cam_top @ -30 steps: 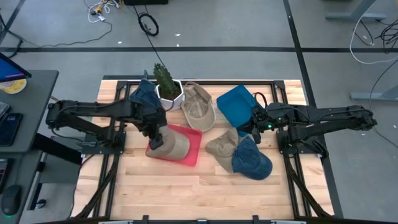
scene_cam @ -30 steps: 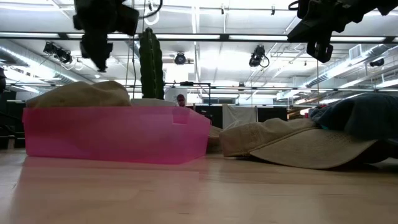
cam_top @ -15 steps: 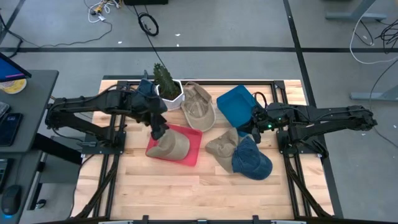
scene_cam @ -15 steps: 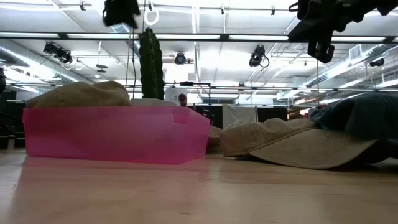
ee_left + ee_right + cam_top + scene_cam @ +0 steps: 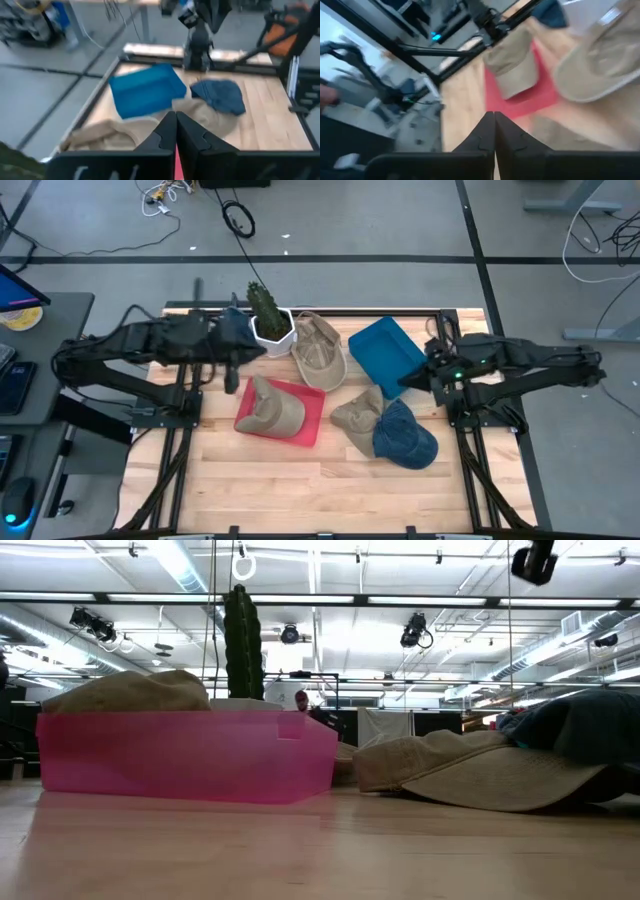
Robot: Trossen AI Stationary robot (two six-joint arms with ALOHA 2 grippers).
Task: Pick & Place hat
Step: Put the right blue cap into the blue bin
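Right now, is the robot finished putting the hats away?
One tan hat already sits in the pink tray. Nothing is in hand: the left gripper and right gripper are shut and empty. The blue tray holds nothing, and other hats lie loose, like the blue cap.

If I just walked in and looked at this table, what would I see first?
Probably the bright pink tray in the middle of the table, with a tan cap lying in it. Next, the blue tray toward the back right, with a tan cap and a blue denim cap piled in front of it. A green cactus in a white pot stands at the back.
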